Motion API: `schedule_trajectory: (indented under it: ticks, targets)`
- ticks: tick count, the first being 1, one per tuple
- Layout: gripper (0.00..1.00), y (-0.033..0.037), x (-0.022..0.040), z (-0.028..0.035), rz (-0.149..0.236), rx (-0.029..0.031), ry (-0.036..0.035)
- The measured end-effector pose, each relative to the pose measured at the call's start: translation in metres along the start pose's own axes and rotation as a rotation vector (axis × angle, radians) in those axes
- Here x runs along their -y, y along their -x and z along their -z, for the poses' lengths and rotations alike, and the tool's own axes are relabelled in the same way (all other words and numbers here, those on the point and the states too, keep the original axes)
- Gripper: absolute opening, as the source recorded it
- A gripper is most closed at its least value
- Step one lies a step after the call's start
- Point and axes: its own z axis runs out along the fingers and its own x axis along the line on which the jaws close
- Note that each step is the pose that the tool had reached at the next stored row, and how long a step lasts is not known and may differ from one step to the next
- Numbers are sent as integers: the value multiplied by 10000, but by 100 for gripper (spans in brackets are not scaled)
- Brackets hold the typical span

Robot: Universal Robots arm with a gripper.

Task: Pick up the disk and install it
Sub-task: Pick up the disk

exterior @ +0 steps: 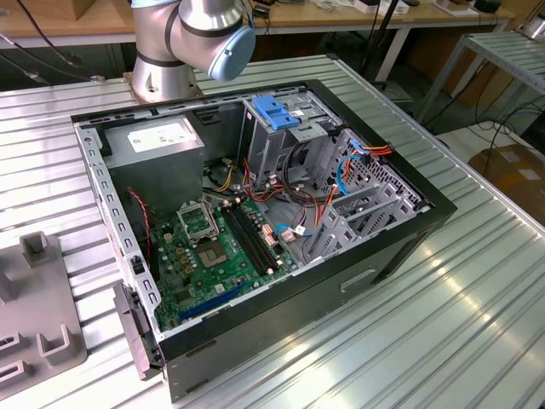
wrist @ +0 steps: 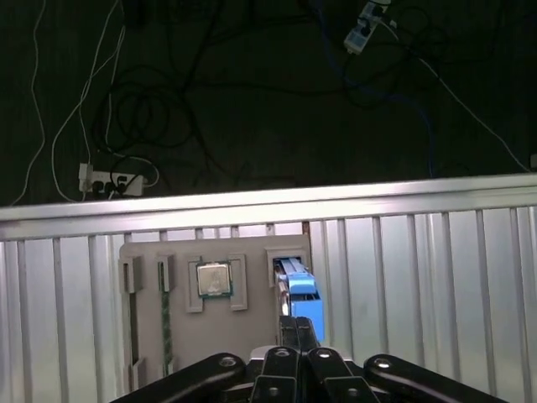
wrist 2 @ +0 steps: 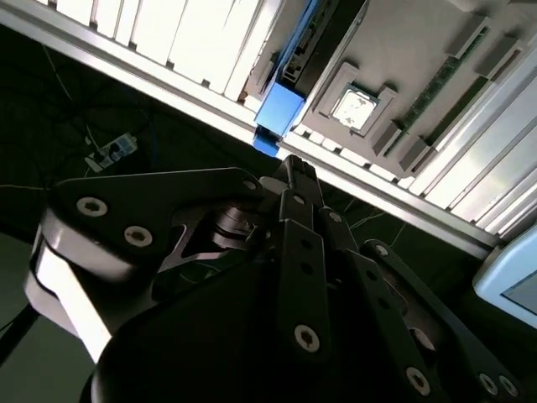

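The disk (wrist: 299, 290) stands on edge in a slot of a grey holder tray (wrist: 252, 336), with its blue rail facing up. In the second wrist view the disk (wrist 2: 278, 107) appears as a blue end and a dark edge beside that tray (wrist 2: 403, 50). My gripper (wrist: 290, 329) hovers over the near end of the disk, fingers shut together with nothing between them. Its black linkage and fingertips (wrist 2: 295, 172) point at the disk's blue end. The open computer case (exterior: 392, 247) lies on the ribbed metal table, its drive cage (exterior: 285, 128) topped by a blue latch.
The holder tray also carries a processor chip (wrist: 213, 279) and a memory stick (wrist: 166, 323), and part of it (exterior: 34, 298) lies at the exterior view's left. The table edge (wrist: 268, 201) runs just past the tray, with cables on the dark floor beyond. The arm's base (exterior: 183, 43) stands behind the case.
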Motion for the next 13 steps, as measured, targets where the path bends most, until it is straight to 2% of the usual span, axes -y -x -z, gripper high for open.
schedule_trajectory:
  ticks: [4, 7, 9, 11, 12, 13]
  targets:
    - [10, 0, 24, -53, 67, -8, -33]
    - [10, 1, 42, -73, 68, -9, -106]
    - [24, 1, 57, -97, -45, -16, -181]
    - [36, 1, 67, -122, -330, -8, -188]
    - [36, 1, 75, -130, -398, -6, -187]
    - [42, 3, 86, -144, -451, -4, -189]
